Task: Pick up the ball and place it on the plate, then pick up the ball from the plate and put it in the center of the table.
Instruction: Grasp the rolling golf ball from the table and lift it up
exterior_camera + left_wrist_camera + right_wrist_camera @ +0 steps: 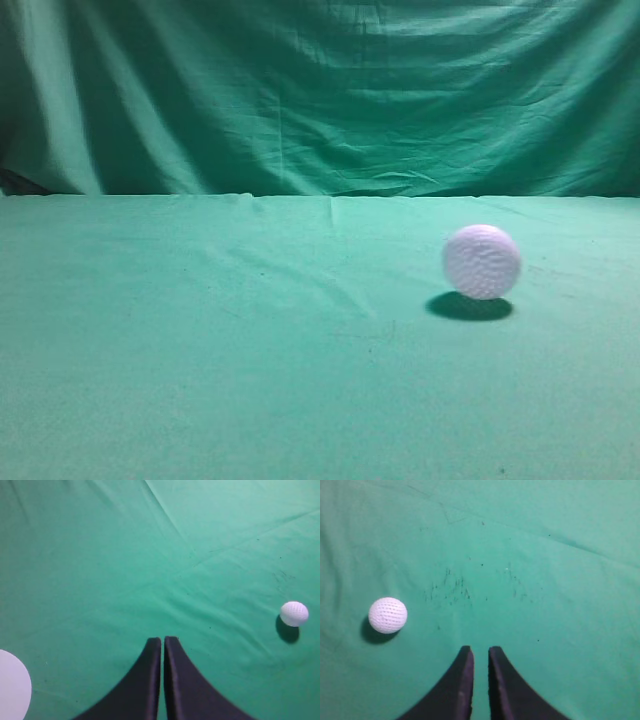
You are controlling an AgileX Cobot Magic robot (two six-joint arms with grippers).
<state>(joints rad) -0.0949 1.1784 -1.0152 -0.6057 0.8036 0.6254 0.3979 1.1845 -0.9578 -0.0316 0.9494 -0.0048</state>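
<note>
On the wrinkled green worktop [200, 340], before a draped green curtain [320, 90], the golf ball [482, 261] sits right of centre, untouched. Left end effector [163, 641] closed; right end effector [480, 651] nearly closed, empty.

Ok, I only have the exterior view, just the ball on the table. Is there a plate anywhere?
Observer: Yes. The left wrist view shows the edge of a white plate in its lower left corner, well apart from the ball.
Operator: Are any jaws on the ball?
Observer: No. In the right wrist view it lies bare on the table, off to the left of the right jaws.
Operator: And the left jaws?
Observer: Closed on nothing, with the ball far to their right.
</note>
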